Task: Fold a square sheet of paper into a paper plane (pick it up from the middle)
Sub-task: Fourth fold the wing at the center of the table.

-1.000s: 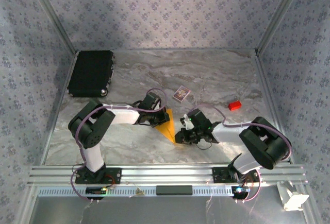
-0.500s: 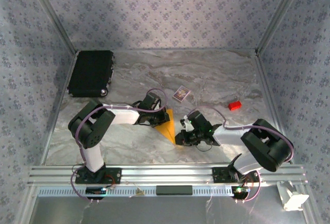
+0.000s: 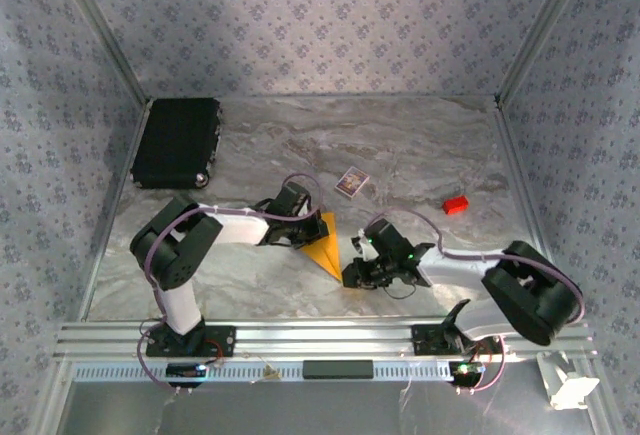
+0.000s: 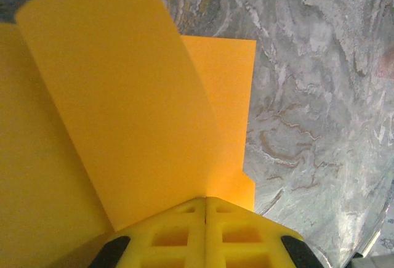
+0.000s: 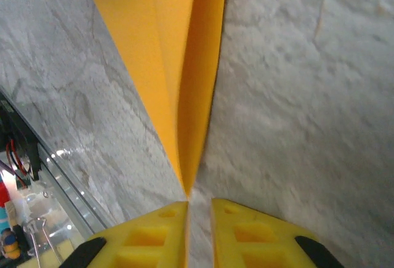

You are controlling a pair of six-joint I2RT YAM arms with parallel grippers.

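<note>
Your left claw [image 4: 205, 201] clamps the folded paper [image 4: 141, 114]; your right claw [image 5: 199, 205] sits slightly parted at its tip.

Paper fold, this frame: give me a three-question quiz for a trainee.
1. True or false: the left gripper is shut on the paper.
2. The paper is: A) flat and unfolded; B) folded, with layers running to a point; C) crumpled into a ball.
3. Which gripper does the paper's sharp tip point at, with a narrow gap between its fingers?

Key
1. True: in the left wrist view the fingers meet over a raised flap.
2. B
3. The right gripper.
</note>
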